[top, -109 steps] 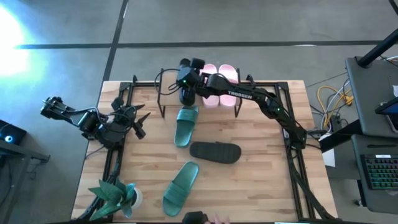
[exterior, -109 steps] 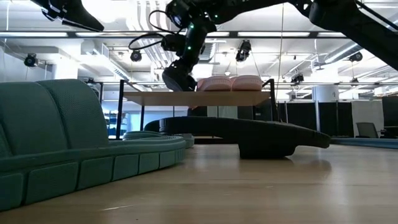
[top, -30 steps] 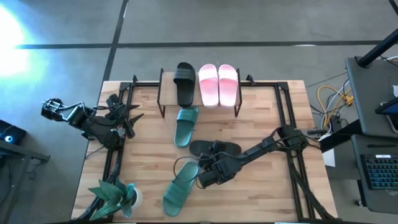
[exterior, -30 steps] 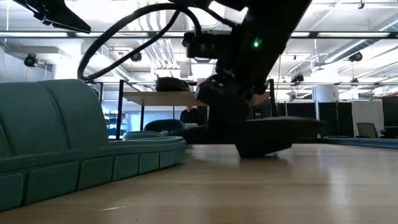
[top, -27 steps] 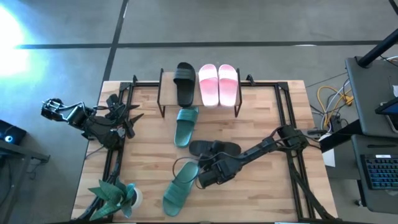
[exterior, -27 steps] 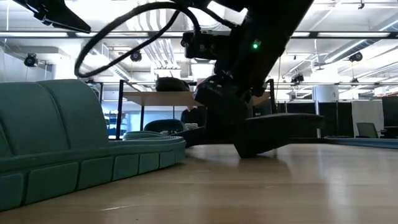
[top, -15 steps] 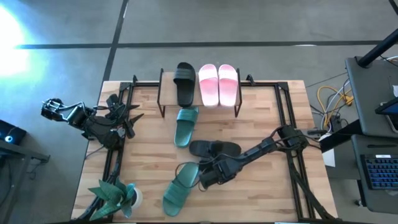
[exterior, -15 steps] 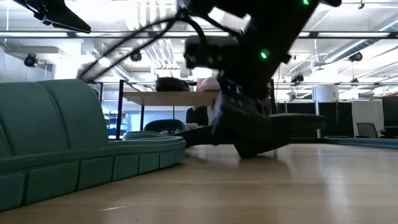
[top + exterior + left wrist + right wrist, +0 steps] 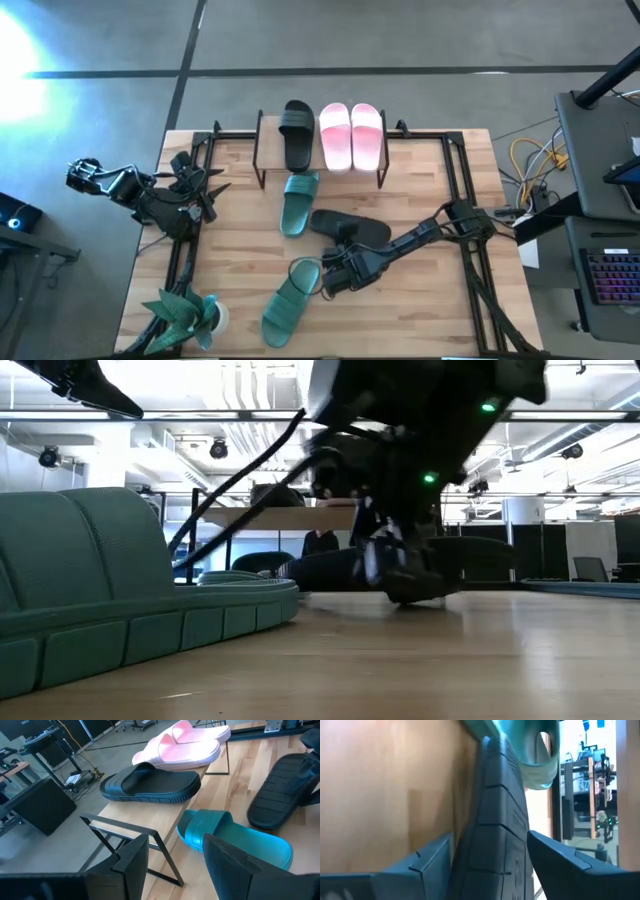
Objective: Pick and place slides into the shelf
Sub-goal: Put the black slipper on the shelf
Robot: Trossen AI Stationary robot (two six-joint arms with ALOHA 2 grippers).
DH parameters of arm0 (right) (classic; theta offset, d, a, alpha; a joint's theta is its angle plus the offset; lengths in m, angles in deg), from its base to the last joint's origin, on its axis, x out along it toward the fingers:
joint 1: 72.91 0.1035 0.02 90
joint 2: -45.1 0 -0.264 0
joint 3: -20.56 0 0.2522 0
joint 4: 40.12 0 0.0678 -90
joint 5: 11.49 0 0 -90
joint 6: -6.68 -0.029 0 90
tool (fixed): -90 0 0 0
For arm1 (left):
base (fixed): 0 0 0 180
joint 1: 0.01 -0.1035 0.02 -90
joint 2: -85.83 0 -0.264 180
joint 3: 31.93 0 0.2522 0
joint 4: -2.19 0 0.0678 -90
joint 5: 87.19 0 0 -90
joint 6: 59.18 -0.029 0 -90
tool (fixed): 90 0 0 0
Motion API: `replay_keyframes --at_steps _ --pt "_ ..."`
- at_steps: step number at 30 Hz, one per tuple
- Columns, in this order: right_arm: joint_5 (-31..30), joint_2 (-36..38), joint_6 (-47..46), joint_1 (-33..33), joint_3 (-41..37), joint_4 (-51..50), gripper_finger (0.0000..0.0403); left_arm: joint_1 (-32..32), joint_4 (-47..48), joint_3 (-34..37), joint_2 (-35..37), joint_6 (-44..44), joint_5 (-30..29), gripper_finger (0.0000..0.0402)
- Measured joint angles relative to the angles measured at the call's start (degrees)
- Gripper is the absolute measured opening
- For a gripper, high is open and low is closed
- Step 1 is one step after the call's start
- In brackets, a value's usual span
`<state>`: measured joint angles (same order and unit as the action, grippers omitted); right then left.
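Note:
On the shelf (image 9: 271,142) at the far edge lie a black slide (image 9: 296,135) and a pink pair (image 9: 352,135). One teal slide (image 9: 298,203) lies on the table in front of the shelf, another (image 9: 290,300) nearer. A second black slide (image 9: 352,227) sits mid-table, tipped, its grooved sole (image 9: 280,795) showing in the left wrist view. My right gripper (image 9: 335,272) is low at its near side, open, with the slide between its fingers. My left gripper (image 9: 175,870) waits open at the table's left edge. My right gripper has the tipped black slide's grooved underside (image 9: 492,845) standing between its open fingers. One finger (image 9: 432,865) lies against it; whether the other finger (image 9: 560,862) touches, I cannot tell. The fingers slant down from the table's right. The slide's lower edge rests on the table.
A teal potted plant (image 9: 185,315) stands at the near left corner. Black frame rails (image 9: 470,260) run along the table's left and right sides. Bare wood lies to the right of the black slide.
My right gripper has sunk to the tabletop, rolled about its own line and edged against the mid-table black slide. That slide has shifted toward the far edge, turned slightly and tipped up from lying flat.

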<state>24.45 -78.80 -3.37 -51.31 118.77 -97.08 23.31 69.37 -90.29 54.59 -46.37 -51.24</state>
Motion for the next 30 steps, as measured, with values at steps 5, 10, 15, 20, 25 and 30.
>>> replay_keyframes --at_steps 5,10,15,20,25,30 --pt "-0.1 0.0 -2.9 -1.8 1.4 -0.1 0.0194 0.0 0.0 0.0 -0.2 0.0 0.8 0.0173" --pt "-0.2 0.0 -8.6 -3.1 2.8 -4.2 0.0108 0.0 0.0 0.0 -0.4 0.0 1.8 0.0173" --pt "0.4 0.0 -22.9 -3.4 7.3 -19.3 0.0081 0.0 0.0 0.0 -0.5 0.0 1.8 0.0173" --pt "0.6 0.6 -42.2 -3.4 15.0 -34.0 0.0081 0.0 -0.1 0.0 -0.6 0.2 1.9 0.0173" --pt "0.9 3.1 -56.8 -3.4 24.8 -38.6 0.0081 0.0 -0.1 0.0 -0.8 0.3 1.9 0.0173" --pt "0.6 6.2 -63.3 -4.7 35.1 -36.5 0.0081 0.0 -0.1 0.0 -1.1 0.8 1.9 0.0173"
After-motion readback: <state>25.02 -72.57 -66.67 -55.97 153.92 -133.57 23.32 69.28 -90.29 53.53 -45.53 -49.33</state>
